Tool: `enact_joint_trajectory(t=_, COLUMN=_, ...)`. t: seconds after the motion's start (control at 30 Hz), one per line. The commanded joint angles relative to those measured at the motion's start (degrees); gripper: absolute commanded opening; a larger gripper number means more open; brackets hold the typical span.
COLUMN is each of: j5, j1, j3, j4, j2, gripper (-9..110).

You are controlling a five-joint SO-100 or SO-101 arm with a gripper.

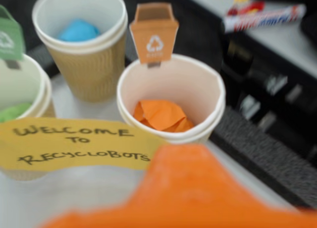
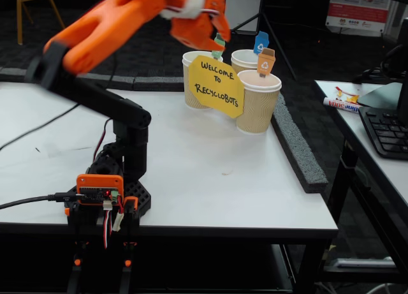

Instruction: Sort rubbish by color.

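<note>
Wrist view
My gripper [image 1: 185,188]: only a blurred orange mass along the bottom edge; I cannot tell how my jaws stand.
Orange wad [image 1: 162,115]: lying at the bottom of the white cup [image 1: 198,79] just ahead of me, under the orange tag [image 1: 154,36].
Light blue wad [image 1: 78,30]: inside the ribbed brown cup [image 1: 91,69] further back.
Green wad [image 1: 14,112]: a sliver showing in the left cup [image 1: 34,84] — beneath the green tag [image 1: 10,37].
Yellow sign [image 1: 74,143]: reads "Welcome to Recyclobots", crossing the left cup's front.

Fixed view
My gripper [image 2: 207,36]: raised above the table [image 2: 210,179], near the cups — jaws blurred, state unclear.
Cups: three clustered at the table's far side, behind the sign [image 2: 215,85].
</note>
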Motion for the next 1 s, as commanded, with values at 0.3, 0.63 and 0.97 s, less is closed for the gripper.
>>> enact_joint_trajectory(t=0.3, j5=-0.5, j1=-2.3, j3=1.0, j4=12.7, j2=31.6, gripper=0)
enact_joint_trajectory(t=0.63, j5=-0.5, j1=-5.4, j3=-1.8, j4=19.6, j2=33.4, gripper=0)
enact_joint_trajectory(t=0.97, j5=-0.5, j1=-23.5, j3=-2.5, j4=18.5, j2=33.1, gripper=0)
